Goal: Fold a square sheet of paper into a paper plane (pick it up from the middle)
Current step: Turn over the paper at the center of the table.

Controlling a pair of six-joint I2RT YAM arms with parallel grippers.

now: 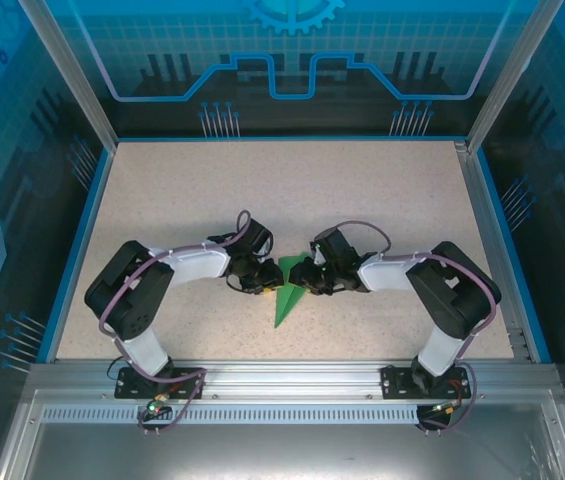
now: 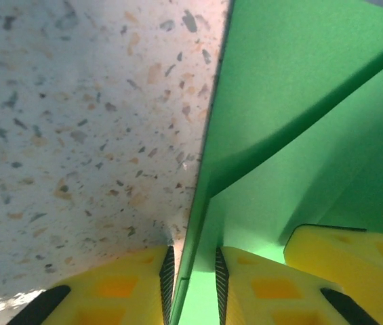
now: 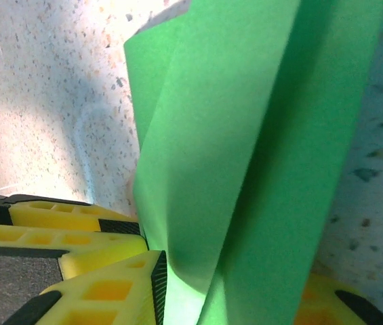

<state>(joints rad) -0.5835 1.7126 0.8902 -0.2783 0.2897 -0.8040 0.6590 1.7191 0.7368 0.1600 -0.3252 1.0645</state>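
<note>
The left gripper (image 2: 191, 274) and right gripper (image 3: 232, 298) are both part open around the pointed bright green paper plane (image 1: 284, 302). They should hold it gently so the thin paper does not rip.

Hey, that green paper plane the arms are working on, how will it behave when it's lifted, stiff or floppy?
Probably floppy: the paper plane bows in a soft curve above the left end effector part open at its edge. Likely very light, being thin sheet, so it may shift easily. The folds running through the right end effector probably stiffen it lengthwise.
</note>
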